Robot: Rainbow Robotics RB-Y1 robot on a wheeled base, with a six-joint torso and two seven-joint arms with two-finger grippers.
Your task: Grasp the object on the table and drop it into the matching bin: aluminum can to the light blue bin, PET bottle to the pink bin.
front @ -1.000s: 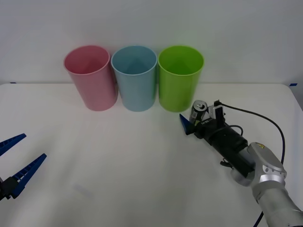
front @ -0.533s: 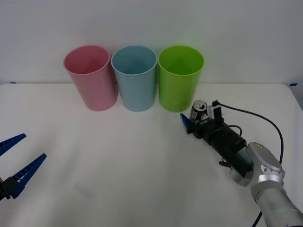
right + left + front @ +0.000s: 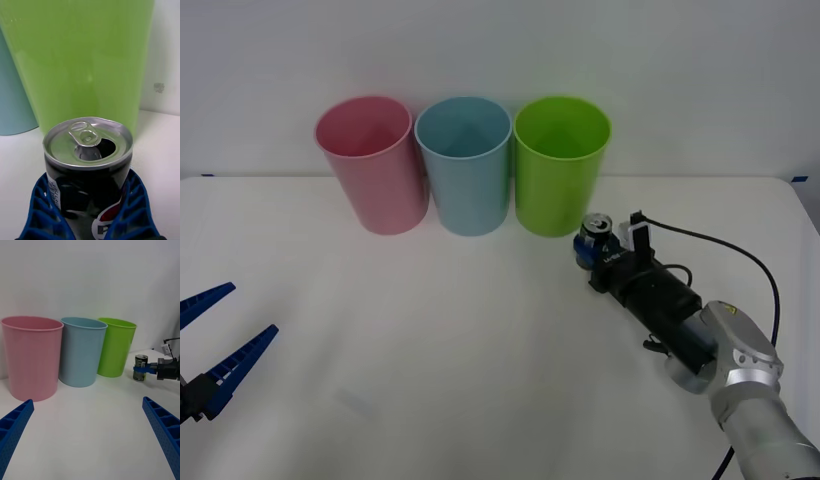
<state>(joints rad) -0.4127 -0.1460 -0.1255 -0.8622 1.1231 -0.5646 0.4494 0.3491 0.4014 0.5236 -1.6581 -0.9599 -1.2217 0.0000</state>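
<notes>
Small dark grey-black aluminum can (image 3: 596, 238) with silver pull-tab top stands upright on the wide flat white table (image 3: 440, 340), just in front of and to the right of the bright green tapered plastic bin (image 3: 561, 165), near its base. Right gripper (image 3: 592, 250) is clenched on the can: the right wrist view shows a blue ribbed finger (image 3: 41, 210) pressed against each side of the can body (image 3: 88, 180), below the rim, with the can's opened mouth and tab facing up. Left wrist view confirms a blue finger (image 3: 140, 369) wrapped across the can (image 3: 140, 368) at mid-height, can base on or very close to the table; cannot tell which. Right arm reaches in low from the right side of the table, black cable trailing behind the wrist. Tall light blue tapered plastic bin (image 3: 465, 165) stands in the middle of the row at the table's far edge, touching or nearly touching the green bin on one side and the tall pink tapered plastic bin (image 3: 372, 163) on the other. Left gripper (image 3: 215, 340) sits at the near left of the table, well apart from the can and bins, blue fingers spread wide with nothing between them.
</notes>
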